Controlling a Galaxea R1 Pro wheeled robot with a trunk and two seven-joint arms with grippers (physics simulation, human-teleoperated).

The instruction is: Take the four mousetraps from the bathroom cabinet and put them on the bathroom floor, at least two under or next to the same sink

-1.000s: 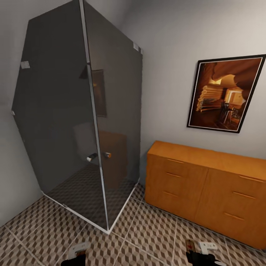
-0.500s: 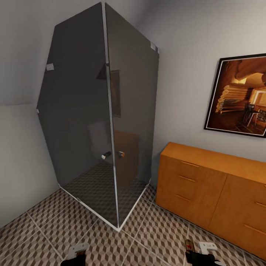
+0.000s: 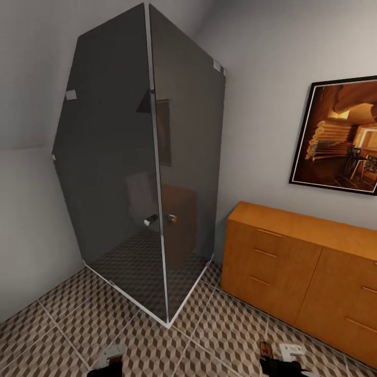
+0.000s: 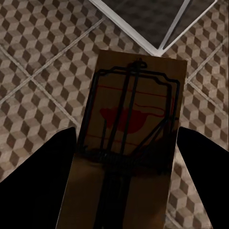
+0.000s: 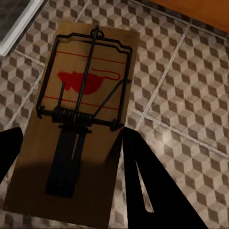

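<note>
Left pincer [image 4: 125, 191] clamped on a mousetrap [image 4: 129, 138]: flat brown wooden board, dark wire bar and spring, red mouse print, held above the bathroom floor [image 4: 43, 62] near the dark shower corner [image 4: 143, 19]. Right pincer [image 5: 71, 181] likewise grips a second mousetrap [image 5: 78, 114], same build, better lit, over cube-patterned tiles. Head view: orange-brown cabinet [image 3: 298, 262] against the wall, drawers shut, beside the tinted shower enclosure [image 3: 136, 157]; framed picture [image 3: 340, 136] above it.

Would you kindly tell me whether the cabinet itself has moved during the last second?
No. The cabinet keeps its place against the shower enclosure and framed picture; all three slid rightward in the head view together, so the camera turned.
</note>
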